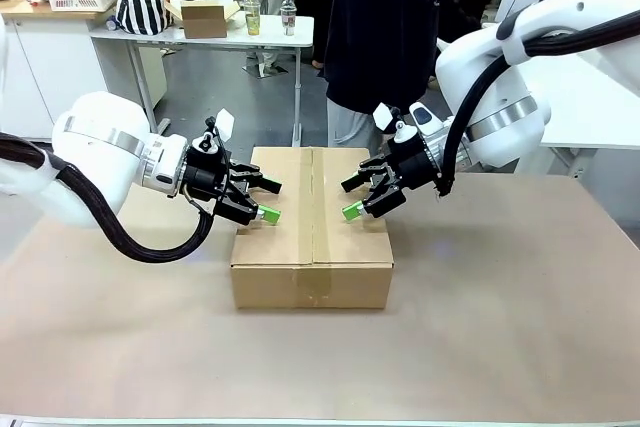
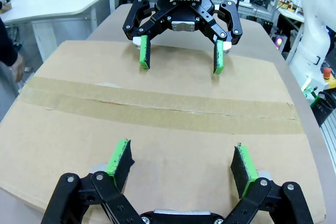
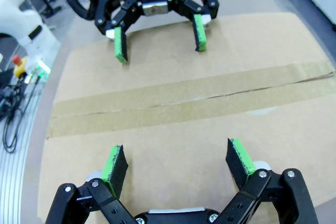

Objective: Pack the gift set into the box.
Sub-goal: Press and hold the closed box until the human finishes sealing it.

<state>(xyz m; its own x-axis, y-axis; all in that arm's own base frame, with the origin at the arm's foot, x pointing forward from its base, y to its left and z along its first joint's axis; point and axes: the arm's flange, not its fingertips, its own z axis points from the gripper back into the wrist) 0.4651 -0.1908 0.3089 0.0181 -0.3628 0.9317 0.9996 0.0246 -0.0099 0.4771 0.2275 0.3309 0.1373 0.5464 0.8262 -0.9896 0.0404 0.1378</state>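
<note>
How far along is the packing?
Looks done: the box has its flaps shut, tape along the seam. In hand: nothing; left gripper and right gripper are open at opposite ends of its top. Left: unclear, since the closed flaps hide whether the gift set is inside.

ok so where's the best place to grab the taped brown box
Probably by its two side walls, squeezed between both arms: the left tool coming in from the left side of the box and the right tool from its right. The top is shut under tape, so there's no edge to pinch, and it looks wider than either open tool.
</note>
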